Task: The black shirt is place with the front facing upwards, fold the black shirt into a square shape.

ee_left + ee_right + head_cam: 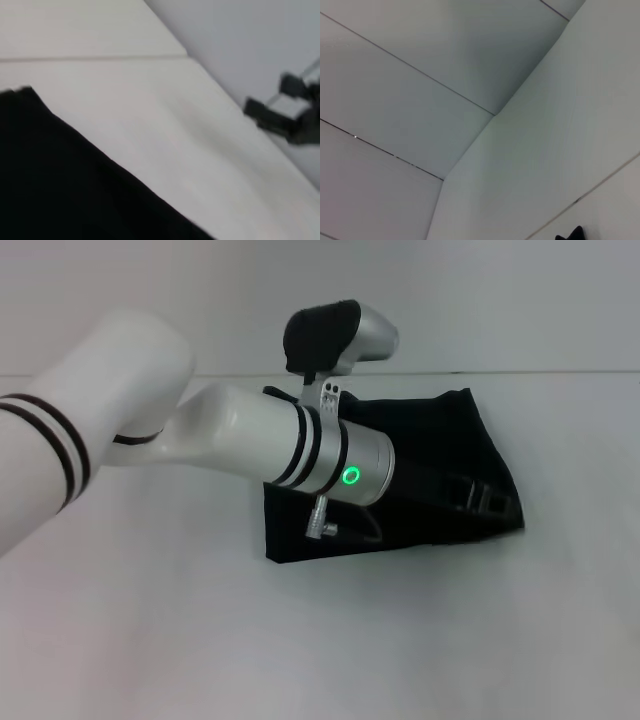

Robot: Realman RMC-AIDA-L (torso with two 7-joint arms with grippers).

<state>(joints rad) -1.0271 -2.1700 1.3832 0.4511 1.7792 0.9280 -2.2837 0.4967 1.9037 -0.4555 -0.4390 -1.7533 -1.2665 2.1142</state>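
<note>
The black shirt (pixel 430 465) lies folded into a rough four-sided shape on the white table, right of centre in the head view. No lettering or label shows on it. My left arm (pixel 250 435) reaches across its far left part and hides that part. The left gripper (pixel 320 332) is at the shirt's right edge, above the cloth. The left wrist view shows a plain black edge of the shirt (pixel 60 180) on the table. My right arm is out of the head view. Its wrist view shows only walls and a small black tip (pixel 571 234).
The white table (pixel 300 640) spreads around the shirt, and its far edge meets a grey wall. A black and silver mechanical part (pixel 285 112) shows far off by the wall in the left wrist view.
</note>
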